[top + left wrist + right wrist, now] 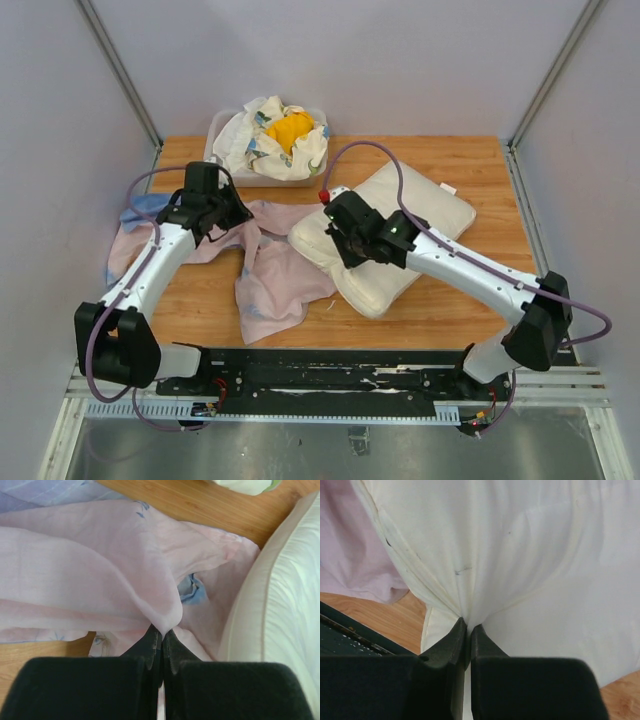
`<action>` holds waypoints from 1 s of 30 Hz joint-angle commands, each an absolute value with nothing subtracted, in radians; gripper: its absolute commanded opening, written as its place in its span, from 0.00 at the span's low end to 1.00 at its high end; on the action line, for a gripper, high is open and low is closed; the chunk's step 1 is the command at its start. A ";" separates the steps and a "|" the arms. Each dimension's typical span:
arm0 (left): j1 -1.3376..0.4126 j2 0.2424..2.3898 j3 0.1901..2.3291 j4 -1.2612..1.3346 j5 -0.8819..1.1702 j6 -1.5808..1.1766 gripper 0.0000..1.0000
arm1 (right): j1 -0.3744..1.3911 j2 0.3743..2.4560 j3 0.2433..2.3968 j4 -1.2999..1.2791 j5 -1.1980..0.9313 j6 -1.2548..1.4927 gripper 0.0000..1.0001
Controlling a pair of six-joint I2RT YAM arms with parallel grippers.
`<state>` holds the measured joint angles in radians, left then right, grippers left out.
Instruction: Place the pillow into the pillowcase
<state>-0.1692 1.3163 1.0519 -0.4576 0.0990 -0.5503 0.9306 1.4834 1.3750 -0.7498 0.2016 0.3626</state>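
The cream-white pillow (425, 215) lies slantwise on the right half of the table. It also shows in the right wrist view (530, 545) and at the right edge of the left wrist view (285, 595). My right gripper (468, 622) is shut on a pinch of the pillow's cover near its left end (350, 240). The pillowcase (275, 270) lies crumpled to the left, pale pink side up, blue showing at its far left. My left gripper (162, 631) is shut on a fold of its pink cloth (100, 570), above the case's back part (215, 215).
A white bin (222, 128) at the back holds white floral cloths (250, 140) and a yellow cloth (290, 128). Grey walls close in the left, right and back. A black rail (330, 365) runs along the near edge.
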 commanded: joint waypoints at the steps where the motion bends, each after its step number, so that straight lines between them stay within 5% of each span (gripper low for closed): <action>1: -0.163 1.264 1.119 -0.463 0.160 -0.553 0.00 | 0.962 1.530 1.451 -0.632 0.140 0.356 0.01; 30: -0.161 1.155 1.057 -0.488 0.214 -0.565 0.00 | 0.921 2.003 1.805 -0.555 0.053 0.459 0.01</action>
